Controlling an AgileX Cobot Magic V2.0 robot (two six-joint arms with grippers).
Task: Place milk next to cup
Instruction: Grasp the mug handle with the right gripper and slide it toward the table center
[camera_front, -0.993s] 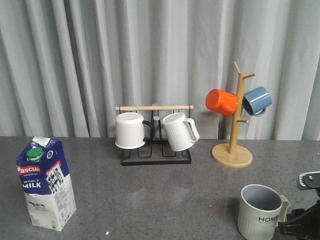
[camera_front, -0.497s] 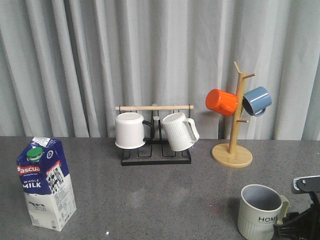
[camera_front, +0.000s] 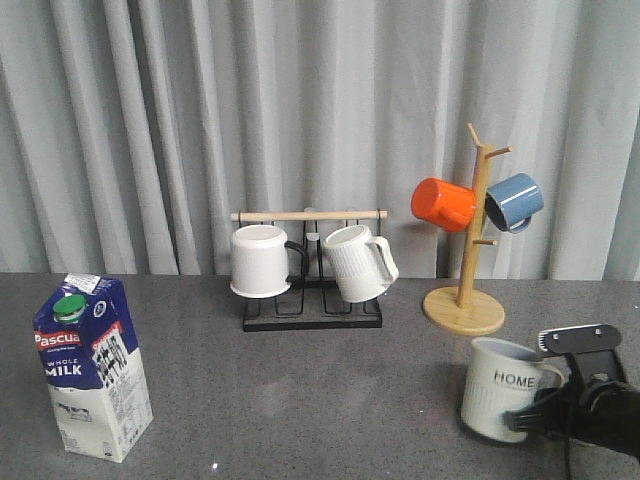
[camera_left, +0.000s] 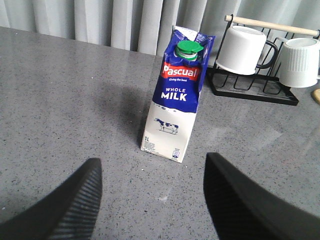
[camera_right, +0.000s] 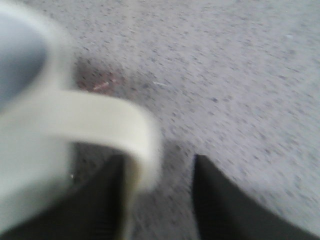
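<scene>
The milk (camera_front: 92, 365) stands upright at the table's front left; its blue and white carton (camera_left: 177, 100) faces my left gripper (camera_left: 152, 200), which hangs open a short way in front of it with bare table between the fingers. The cream HOME cup (camera_front: 498, 395) is at the front right, tilted and blurred. My right gripper (camera_front: 522, 420) reaches in at its handle side. In the right wrist view the cup's handle (camera_right: 125, 130) runs down against one finger (camera_right: 107, 200), with a wide gap to the other, so this gripper (camera_right: 157, 200) is open.
A black rack (camera_front: 312, 318) at the back centre holds a plain white mug (camera_front: 260, 260) and a ribbed white mug (camera_front: 358, 262). A wooden mug tree (camera_front: 466, 300) at the back right carries an orange mug (camera_front: 442, 204) and a blue mug (camera_front: 514, 202). Grey curtain behind.
The cup has shifted left and away from the table's front edge and now tilts. My right gripper has moved in with it, from the frame's right corner to the handle. The milk has not moved.
</scene>
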